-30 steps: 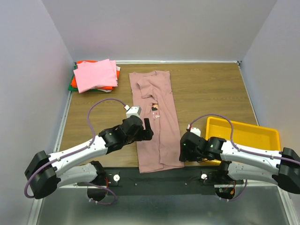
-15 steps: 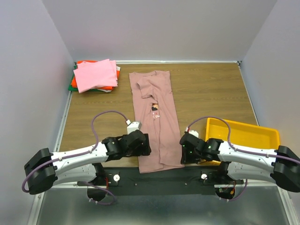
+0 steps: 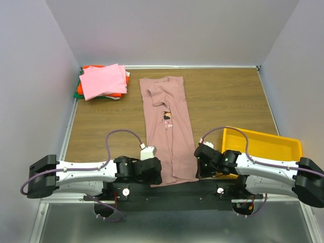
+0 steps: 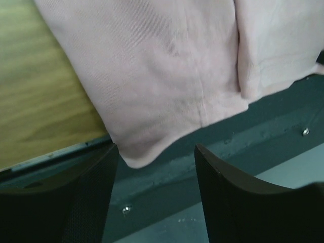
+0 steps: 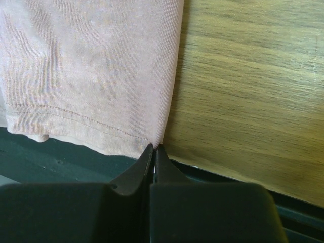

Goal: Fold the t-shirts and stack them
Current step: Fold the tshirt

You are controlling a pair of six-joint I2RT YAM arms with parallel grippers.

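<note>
From above, a pile of folded shirts (image 3: 104, 81) sits in the far left corner of the table (image 3: 228, 96). A bright pink one is on top, with orange and green peeking out under it. That part looks done. The mauve shirt (image 3: 167, 131) lies in the middle as a long strip, sides folded in, with its bottom edge hanging just over the near edge. It has yet to be folded short and put on the pile. A yellow tray (image 3: 263, 147) sits near the right arm. The left gripper (image 3: 153, 171) is at the shirt's near left corner and the right gripper (image 3: 199, 164) at its near right corner. The arms hide their fingers here.

From the left wrist, the left gripper (image 4: 156, 154) is open. One dark finger is on each side of the shirt's hanging corner (image 4: 134, 154). It holds nothing yet. The rest of the shirt runs off the top of the picture.

From the right wrist, the right gripper (image 5: 153, 150) has its fingers pressed together, tips right at the shirt's (image 5: 86, 66) corner. It seems to pinch the very edge of the cloth, but so little cloth shows there that I can't be sure. The pile and the tray are out of this picture.
</note>
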